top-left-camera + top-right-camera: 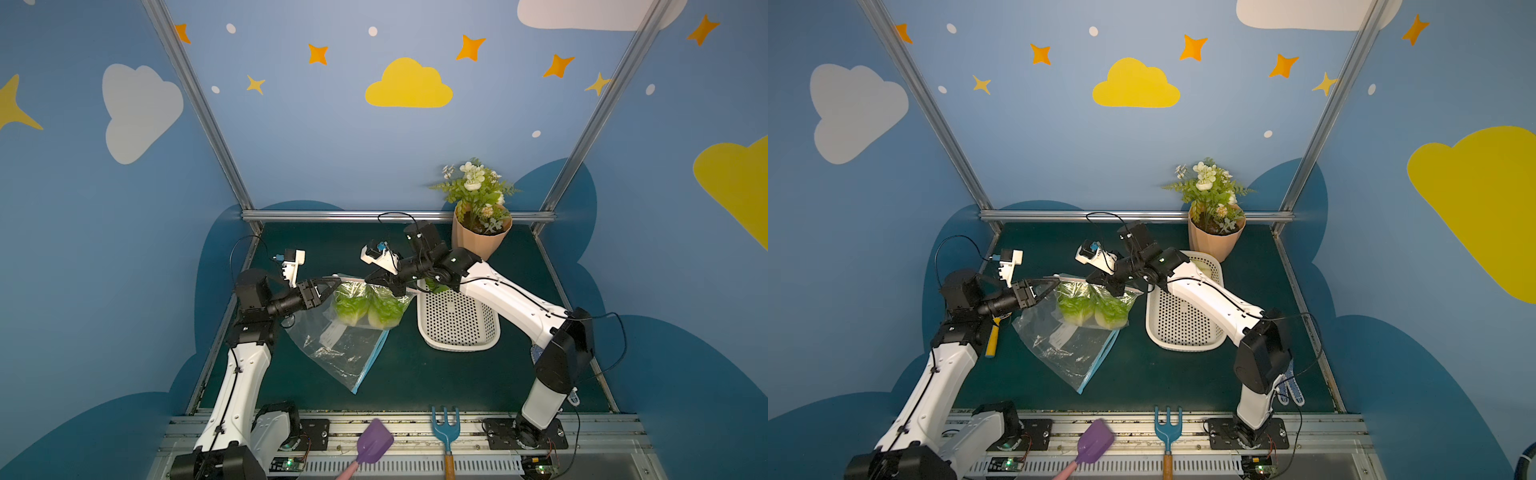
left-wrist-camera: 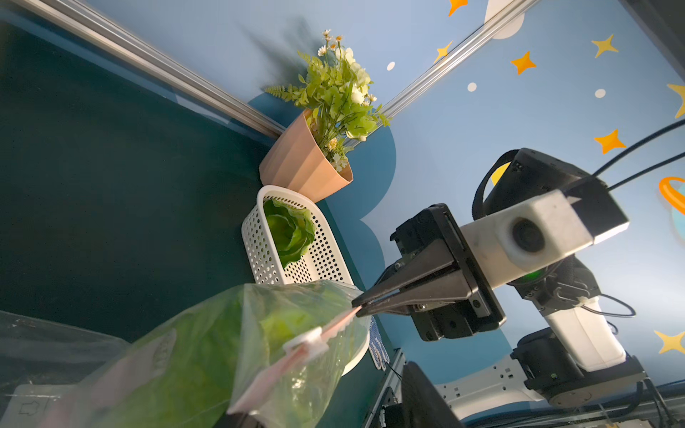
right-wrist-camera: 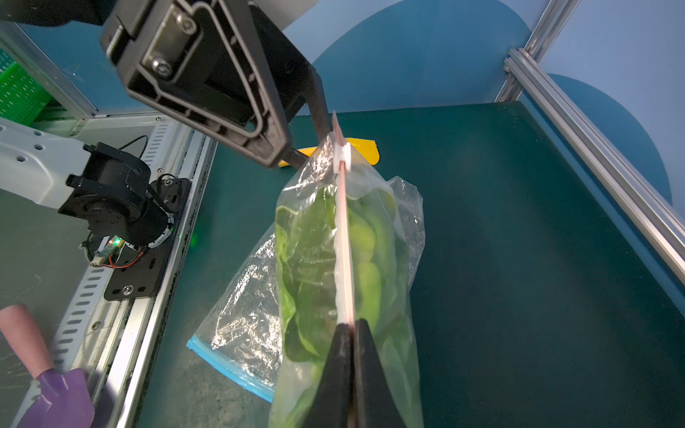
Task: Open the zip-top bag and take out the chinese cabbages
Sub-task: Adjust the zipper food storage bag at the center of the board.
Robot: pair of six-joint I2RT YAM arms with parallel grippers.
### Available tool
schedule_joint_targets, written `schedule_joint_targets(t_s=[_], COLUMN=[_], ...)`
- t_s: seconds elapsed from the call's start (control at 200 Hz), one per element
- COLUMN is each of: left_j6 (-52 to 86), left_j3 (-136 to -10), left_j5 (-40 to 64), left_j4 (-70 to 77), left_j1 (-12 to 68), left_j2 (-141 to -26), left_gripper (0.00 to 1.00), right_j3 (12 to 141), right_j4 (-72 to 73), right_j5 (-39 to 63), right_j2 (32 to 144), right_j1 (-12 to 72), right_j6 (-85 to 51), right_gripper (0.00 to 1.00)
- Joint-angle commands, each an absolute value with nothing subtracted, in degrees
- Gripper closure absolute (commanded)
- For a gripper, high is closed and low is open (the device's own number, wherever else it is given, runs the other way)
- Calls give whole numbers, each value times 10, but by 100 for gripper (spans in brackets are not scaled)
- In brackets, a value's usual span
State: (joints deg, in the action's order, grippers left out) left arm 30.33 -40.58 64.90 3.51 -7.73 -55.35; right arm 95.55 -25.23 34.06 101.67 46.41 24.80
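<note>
A clear zip-top bag (image 1: 340, 349) hangs by its pink zip strip (image 3: 344, 241) between my two grippers, and an empty one with a blue zip lies on the green table. Two chinese cabbages (image 1: 353, 305) (image 1: 386, 309) sit inside the hanging bag under the strip. A third cabbage (image 2: 291, 235) lies in the white basket (image 1: 457, 328). My right gripper (image 3: 350, 328) is shut on the strip near its middle. My left gripper (image 1: 332, 286) is at one end, its jaws still apart on either side of the strip, beside the white slider (image 3: 341, 155).
A potted plant (image 1: 478, 232) with white flowers stands at the back right, behind the basket. A purple shovel (image 1: 374, 442) and a blue fork (image 1: 445, 428) lie on the front rail. A yellow tool (image 1: 992, 338) lies under the left arm, and a dotted glove (image 1: 1292, 384) by the right arm's base.
</note>
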Motion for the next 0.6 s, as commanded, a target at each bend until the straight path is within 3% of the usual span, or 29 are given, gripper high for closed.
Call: schedule_joint_targets(t_s=[0.0,0.41,0.596], left_j6=[303,280,281], left_j3=[-405,-405,-405], left_j5=[652,622,621], left_j4=[53,20,23], left_j1=[-73,-78,-83], left_j2=[-538,-505,-502], left_gripper=[47,51,59], right_j3=[971,973,974], right_j4=[-222,-232,-235], right_j5=[372,404,412], right_j2=[1021,1026,1030], right_j1=[460,448,444], right_j6=[234,226,224], right_gripper=[100,100,100])
